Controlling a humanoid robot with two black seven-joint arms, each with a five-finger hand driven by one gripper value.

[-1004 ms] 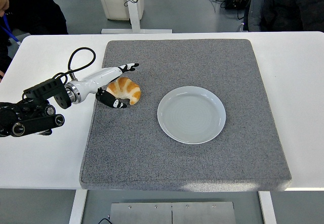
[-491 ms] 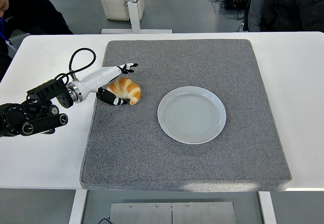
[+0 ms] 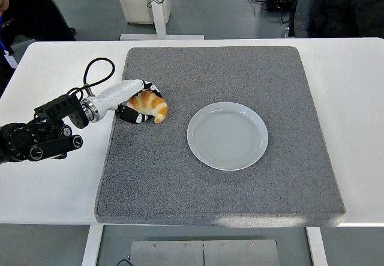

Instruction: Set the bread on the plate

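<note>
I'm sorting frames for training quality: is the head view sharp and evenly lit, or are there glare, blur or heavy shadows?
Head view: sharp throughout, light soft and even; the bread and left hand show no blur; the plate has only a faint sheen; a thin shadow along the mat's near edge.

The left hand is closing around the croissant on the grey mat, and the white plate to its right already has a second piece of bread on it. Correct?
Not quite. The plate holds nothing; the head view shows its surface bare. The rest stands: the left hand curls around the croissant on the grey mat, with the plate to the right.
</note>
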